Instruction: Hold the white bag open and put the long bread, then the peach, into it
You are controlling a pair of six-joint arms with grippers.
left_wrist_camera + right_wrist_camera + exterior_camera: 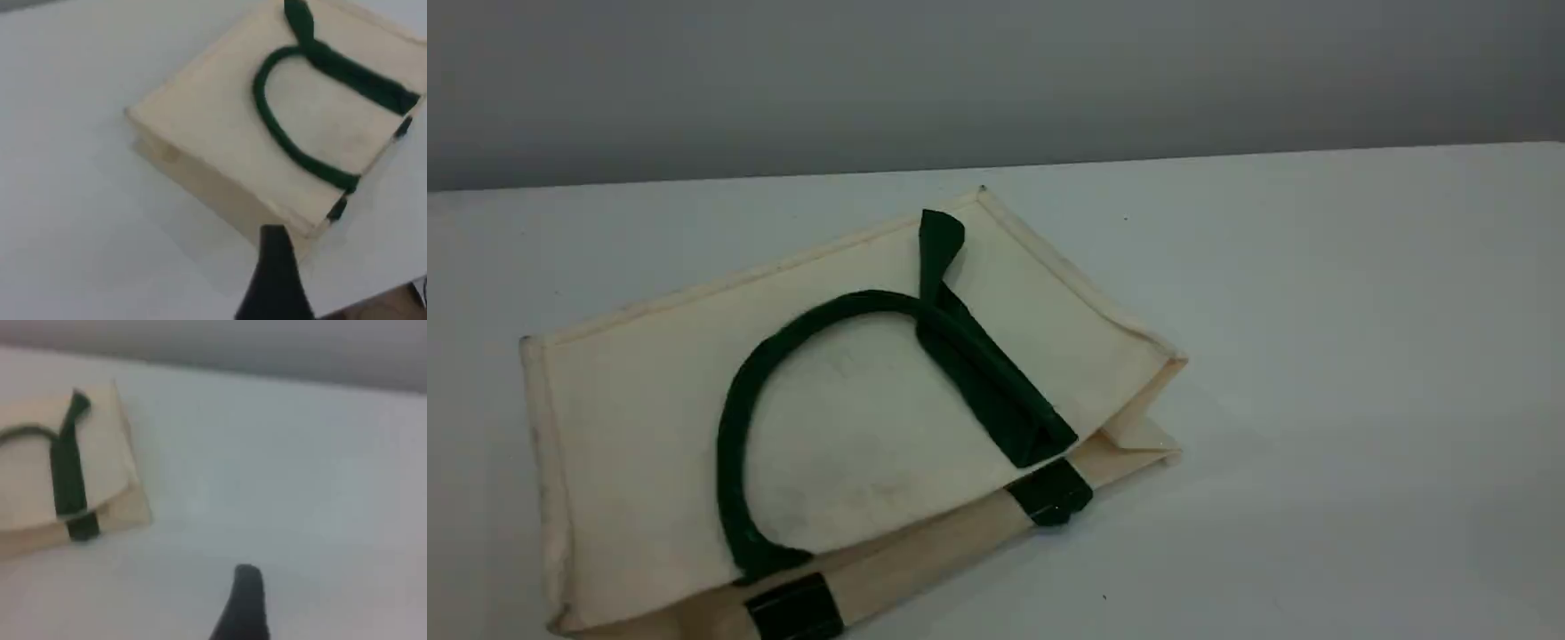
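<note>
White bag (pixel 649 400) lies flat on the desk (pixel 1334 373), green handle (pixel 734 418) across it; left claw (pixel 275 277) and right claw (pixel 244 600) spread, empty

white bag (pixel 649 391), flat on table, handle (pixel 734 418) folded over

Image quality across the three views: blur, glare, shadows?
Scene view: sharpest, flat even light, bag and green handle crisp, faint shadow beside the bag, no glare. Left wrist view: mildly soft, the left fingertip a dark blur. Right wrist view: softest, edges smeared, right fingertip a dark blob.
</note>
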